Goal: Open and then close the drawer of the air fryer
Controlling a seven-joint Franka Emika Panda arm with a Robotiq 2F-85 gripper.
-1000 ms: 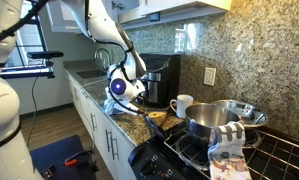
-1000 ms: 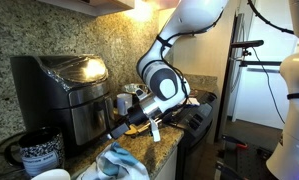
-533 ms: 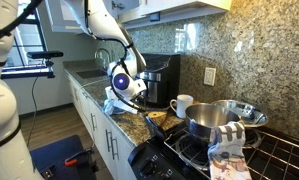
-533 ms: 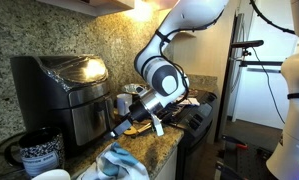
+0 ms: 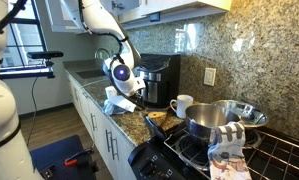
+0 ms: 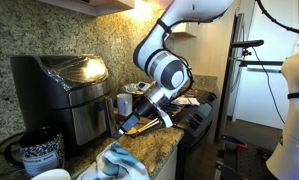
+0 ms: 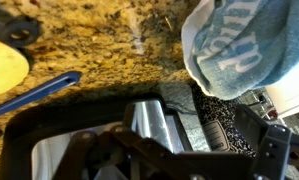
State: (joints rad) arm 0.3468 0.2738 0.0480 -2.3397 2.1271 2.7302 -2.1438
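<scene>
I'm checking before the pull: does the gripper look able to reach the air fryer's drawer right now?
Probably yes. The open gripper hangs close in front of the drawer, nothing visible between them; the blue cloth lies lower, on the counter.

White mug (image 5: 181, 104), steel pot (image 5: 203, 123), towel (image 5: 229, 141).

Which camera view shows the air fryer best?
An exterior view: the air fryer appears large, top and front visible. In an exterior view it is small, partly behind the arm. Wrist view: front large, partly behind the gripper.
</scene>
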